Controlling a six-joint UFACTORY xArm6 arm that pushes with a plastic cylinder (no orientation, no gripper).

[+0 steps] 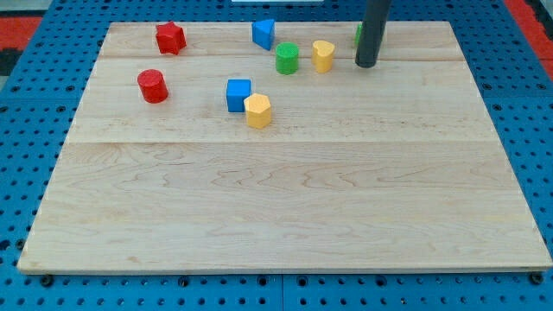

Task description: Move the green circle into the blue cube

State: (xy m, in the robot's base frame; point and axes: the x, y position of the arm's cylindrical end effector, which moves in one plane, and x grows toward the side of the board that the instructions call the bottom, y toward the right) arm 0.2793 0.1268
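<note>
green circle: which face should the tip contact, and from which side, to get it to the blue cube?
No grip here, only a push. Contact the green circle on its upper-right side wall, since the blue cube lies toward the view's lower left. It is round, so aim through its centre or it may slip sideways. My tip is to its right, beyond the yellow block, which crowds that side.

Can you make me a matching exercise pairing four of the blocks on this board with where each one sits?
Blocks:
1. red star
2. green circle
3. blue cube
4. red cylinder

Places:
A. touching the yellow hexagon
B. farthest toward the view's left
C. just left of the yellow heart
D. near the board's top left corner

Pairs: 1-D, 2-C, 3-A, 4-B
</note>
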